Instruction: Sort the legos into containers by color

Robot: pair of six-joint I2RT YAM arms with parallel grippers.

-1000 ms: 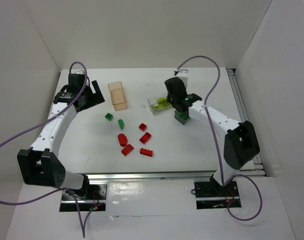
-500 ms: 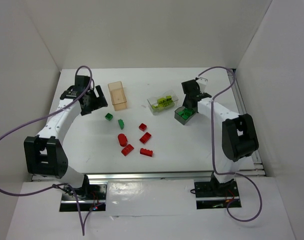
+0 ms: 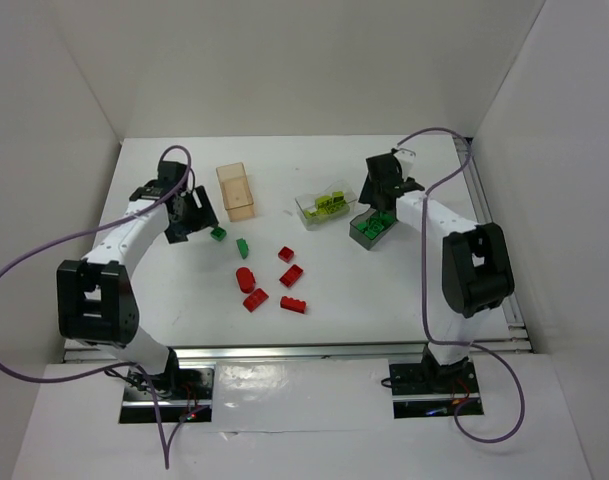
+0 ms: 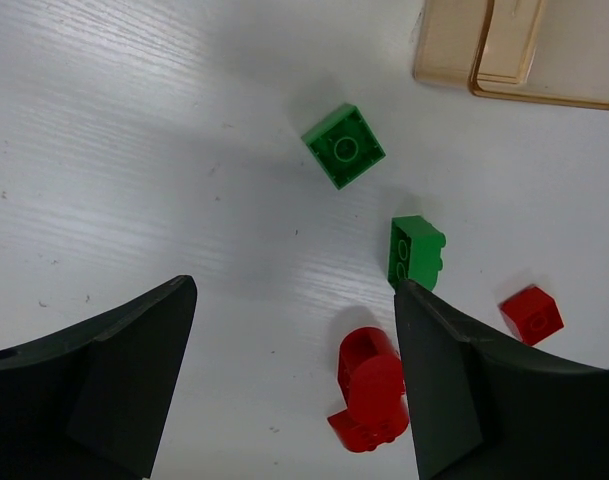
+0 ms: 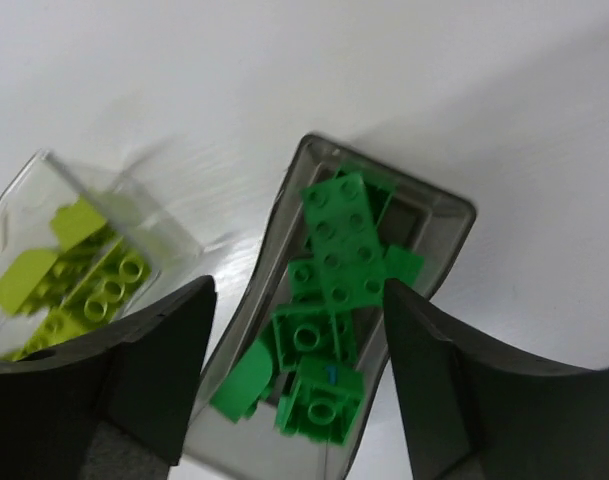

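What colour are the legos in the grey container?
Green legos, best seen in the right wrist view.

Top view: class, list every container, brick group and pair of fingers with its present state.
Peach box, no bricks seen.
Clear box, holding yellow-green bricks.
Grey box, holding green bricks.
Red bricks, loose on table.
Two green bricks, loose on table.
Left fingers, open, empty.
Right fingers, open, empty.

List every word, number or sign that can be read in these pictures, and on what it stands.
No text can be read anywhere.
The studs of the square green brick on the table show only plain rings.
The nearest brick in the grey box bears a tiny bluish speck, too small to read.
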